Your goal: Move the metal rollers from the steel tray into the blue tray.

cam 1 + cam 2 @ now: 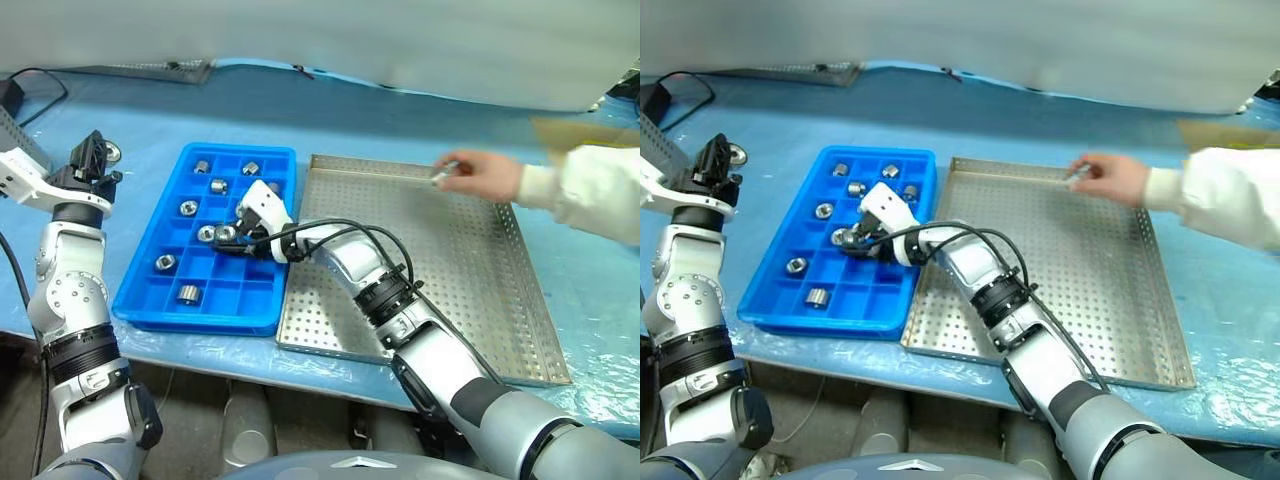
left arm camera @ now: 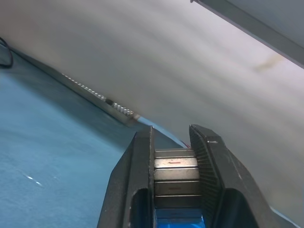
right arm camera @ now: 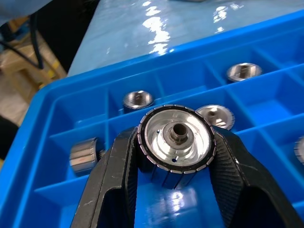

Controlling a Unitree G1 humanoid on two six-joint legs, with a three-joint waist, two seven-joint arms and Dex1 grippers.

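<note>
The blue tray [image 1: 235, 300] lies left of the steel tray [image 1: 460, 270] on the table. Several metal rollers [image 1: 166, 262] sit in its compartments. My right gripper [image 1: 228, 236] hovers low over the blue tray's middle, shut on a metal roller [image 3: 175, 137] whose face with the centre hole is turned toward the wrist camera. My left gripper [image 1: 97, 160] is raised left of the blue tray, beyond its far left corner, pointing up and away. It is shut on another roller [image 2: 175, 171]. A person's hand [image 1: 485, 175] holds one roller [image 1: 445, 170] over the steel tray's far rim.
The table is covered in blue sheeting [image 1: 130, 110]. A white wall [image 1: 350, 40] stands behind it, with a perforated metal strip [image 1: 150, 70] at its foot. A black cable [image 1: 40, 85] lies at the far left. The person's white sleeve [image 1: 590, 190] reaches in from the right.
</note>
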